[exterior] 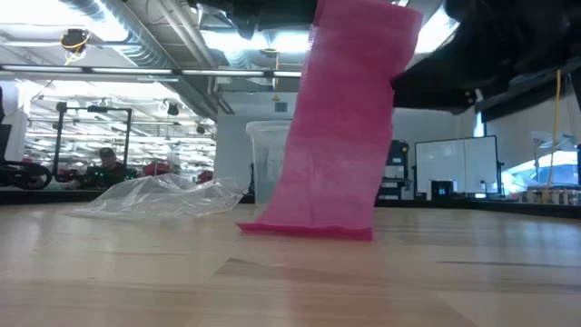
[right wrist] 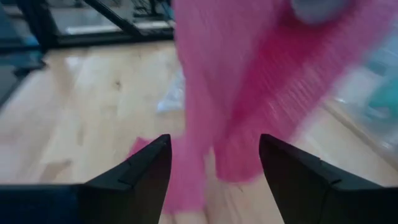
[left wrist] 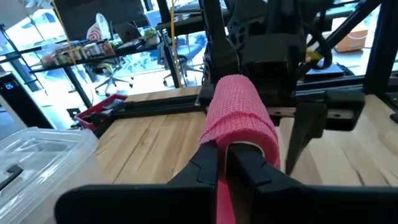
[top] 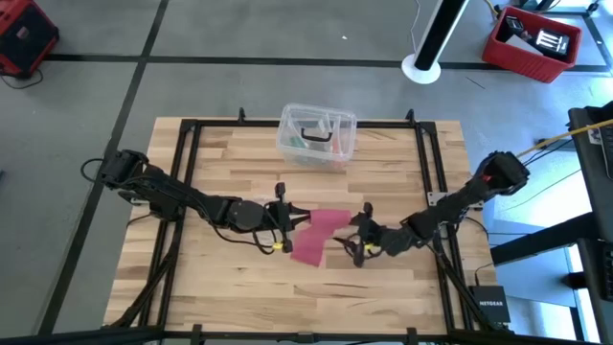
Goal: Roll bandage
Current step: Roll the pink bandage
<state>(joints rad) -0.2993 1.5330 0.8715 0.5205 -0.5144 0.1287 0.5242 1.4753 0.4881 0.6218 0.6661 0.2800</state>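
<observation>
Near the middle of the wooden table, slightly toward its front edge, the pink bandage hangs as a broad strip between the two arms, its lower end folded onto the boards while its upper part is wound over the tips of the left gripper. The left wrist view shows that gripper's two dark fingers pressed tightly together with the rolled pink fabric wrapped over and around them. The right gripper sits just beside the strip's other edge; its fingers stand wide apart with the bandage hanging in front of them, and nothing is clamped between them. From table height the strip rises from the boards almost upright, leaning a little at the top. The tabletop is pale butcher-block planking with a black metal frame running around its working area. Toward the back of the table stands a clear plastic box with small items inside, and a crumpled clear plastic wrapper lies near it. Around the table is a grey floor with dark seams, a red bin at the far right and a white stand base. The level view looks into a large bright workshop with ceiling ducts, benches and screens, and a person seated far off.
</observation>
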